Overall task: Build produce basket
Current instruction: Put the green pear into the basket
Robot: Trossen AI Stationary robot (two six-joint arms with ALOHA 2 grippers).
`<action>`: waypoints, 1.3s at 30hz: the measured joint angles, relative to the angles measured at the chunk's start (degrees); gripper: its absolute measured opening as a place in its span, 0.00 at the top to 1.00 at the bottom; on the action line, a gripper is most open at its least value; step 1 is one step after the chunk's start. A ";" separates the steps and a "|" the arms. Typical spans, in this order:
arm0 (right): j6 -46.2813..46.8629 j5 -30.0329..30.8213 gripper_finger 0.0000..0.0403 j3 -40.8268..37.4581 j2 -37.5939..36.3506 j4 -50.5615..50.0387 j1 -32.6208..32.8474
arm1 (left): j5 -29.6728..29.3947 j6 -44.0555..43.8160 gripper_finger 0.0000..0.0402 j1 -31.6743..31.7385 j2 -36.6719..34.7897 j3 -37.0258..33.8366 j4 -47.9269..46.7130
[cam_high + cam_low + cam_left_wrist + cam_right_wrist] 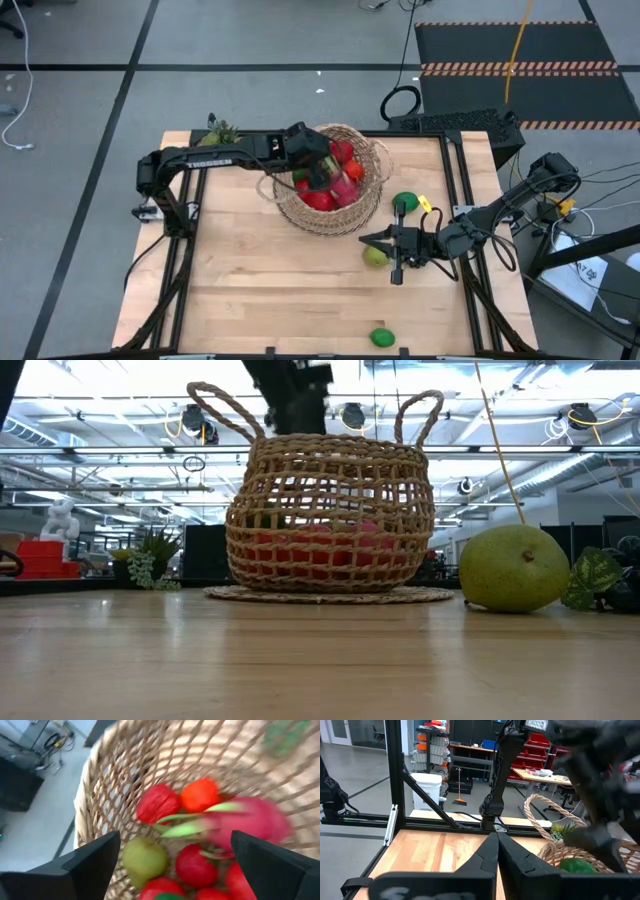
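The tan woven basket [335, 205] [330, 525] stands on a round mat at the table's far middle. It holds red, orange and green produce [192, 865]. A pink dragonfruit [250, 822] with green leaves shows blurred above that pile. My left gripper [322, 170] [175, 865] hangs open over the basket's mouth, slanting down, with nothing between its fingers. My right gripper [366, 239] [496, 842] is shut and level, pointing toward the table's left, well above a green pear [375, 257] [513, 568] that rests on the table right of the basket.
A green lime [405, 203] lies right of the basket beside a yellow tag [424, 205]. Another green fruit [382, 337] sits near the table's front edge. A small green plant [220, 131] stands at the far left corner. Bare wood lies left and in front of the basket.
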 joint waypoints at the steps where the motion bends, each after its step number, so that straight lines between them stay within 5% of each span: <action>1: 0.00 0.00 1.00 0.00 0.00 0.00 0.00 | 0.74 -0.61 0.07 -0.54 -0.91 0.00 0.05; 19: 7.45 -0.06 1.00 -0.02 -0.02 -3.16 0.02 | 2.02 -4.18 0.30 -20.47 -26.26 -0.66 -5.43; 31: 9.24 6.47 0.96 -0.04 -0.15 -8.72 3.70 | -4.36 -3.33 0.50 -27.26 -42.57 -24.09 8.13; 39: 15.25 7.89 0.84 -0.04 -0.15 -18.04 3.40 | -5.45 -4.05 0.57 -27.85 -47.99 -26.53 8.75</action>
